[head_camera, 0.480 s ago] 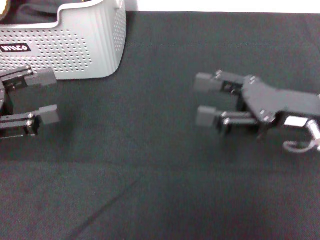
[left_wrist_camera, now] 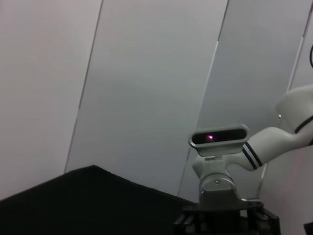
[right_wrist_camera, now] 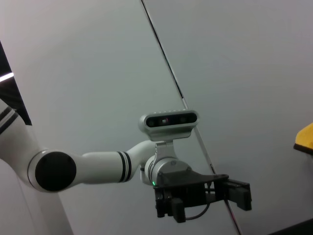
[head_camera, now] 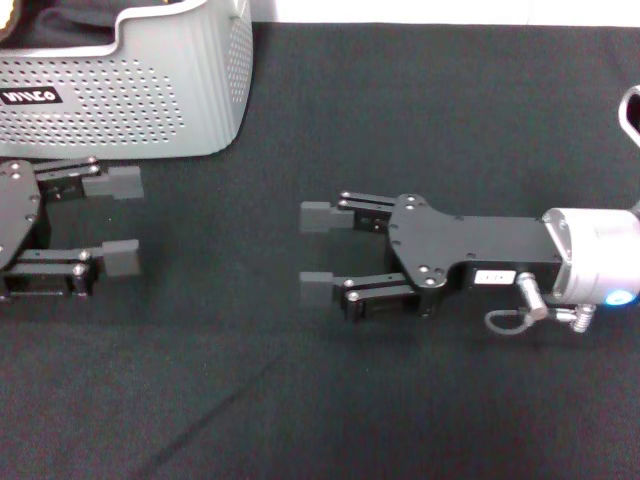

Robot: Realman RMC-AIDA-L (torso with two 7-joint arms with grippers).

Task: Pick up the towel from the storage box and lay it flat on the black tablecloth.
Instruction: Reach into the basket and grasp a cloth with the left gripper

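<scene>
Pale grey wall panels (left_wrist_camera: 146, 98) split by thin dark seams (right_wrist_camera: 166, 63)

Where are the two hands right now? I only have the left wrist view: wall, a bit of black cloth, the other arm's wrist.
Observer: Head view: the left hand is over the black tablecloth, near the storage box.
Operator: And the right one?
Observer: The right hand is over mid-cloth, pointing toward the left hand.
Operator: Holding anything?
Observer: No, both are open and empty.
Operator: Anything laid out yet?
Observer: Not in the head view; a yellow patch shows at the right wrist view's edge.
</scene>
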